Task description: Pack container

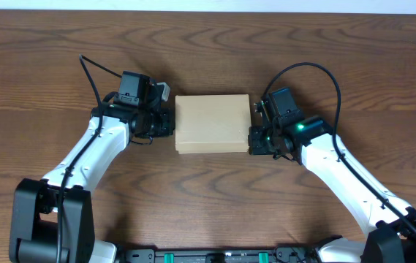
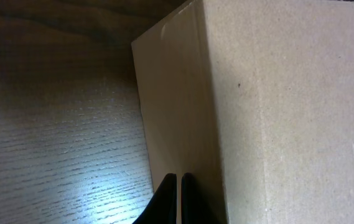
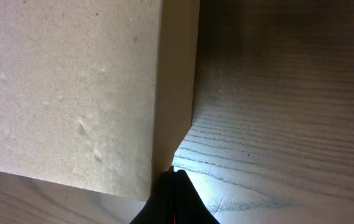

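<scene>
The container (image 1: pixel 213 123) is a plain tan cardboard box lying in the middle of the table with its lid down. My left gripper (image 1: pixel 169 124) is at the box's left side. In the left wrist view its fingers (image 2: pixel 178 182) are shut and pressed against the box's side wall (image 2: pixel 177 112). My right gripper (image 1: pixel 252 142) is at the box's right side, near the front corner. In the right wrist view its fingers (image 3: pixel 173 176) are shut, with the tips touching the lower corner of the box's side panel (image 3: pixel 178 93). The box's contents are hidden.
The wooden table (image 1: pixel 215 197) surrounds the box on all sides. Both arms reach in from the front corners, and their black cables loop above the wrists.
</scene>
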Controlling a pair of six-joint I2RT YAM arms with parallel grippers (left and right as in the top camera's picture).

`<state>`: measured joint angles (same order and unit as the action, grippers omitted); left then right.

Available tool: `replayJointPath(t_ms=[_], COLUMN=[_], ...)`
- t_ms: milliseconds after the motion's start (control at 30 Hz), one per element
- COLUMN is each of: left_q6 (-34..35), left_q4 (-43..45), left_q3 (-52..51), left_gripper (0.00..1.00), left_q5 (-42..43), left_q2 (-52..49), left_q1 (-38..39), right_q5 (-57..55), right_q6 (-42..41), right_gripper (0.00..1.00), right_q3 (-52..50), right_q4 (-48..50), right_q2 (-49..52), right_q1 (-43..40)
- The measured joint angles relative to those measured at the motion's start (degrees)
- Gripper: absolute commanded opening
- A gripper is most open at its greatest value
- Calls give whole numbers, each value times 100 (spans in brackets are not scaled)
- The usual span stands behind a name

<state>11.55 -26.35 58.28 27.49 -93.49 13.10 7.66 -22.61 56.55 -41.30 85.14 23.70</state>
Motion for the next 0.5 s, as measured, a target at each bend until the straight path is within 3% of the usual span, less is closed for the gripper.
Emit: replayJointPath(t_ms=[233, 367, 500], left_q6=[26, -166, -487], left_q4=[-260, -1261, -2114], left_q3=[26, 278, 765], left_gripper=[6, 6, 6], left_q5=[-2, -122, -243], left_q2=[0, 192, 1008], left_q1=[-31, -219, -562], right_q5=[-44, -264, -407], right_q6=[-2, 0, 70], right_gripper=[1, 1, 1], right_q3=[4, 129, 428], right_q4=[-140, -702, -920], right_q2=[-2, -192, -1047], right_q1=[0, 0, 0])
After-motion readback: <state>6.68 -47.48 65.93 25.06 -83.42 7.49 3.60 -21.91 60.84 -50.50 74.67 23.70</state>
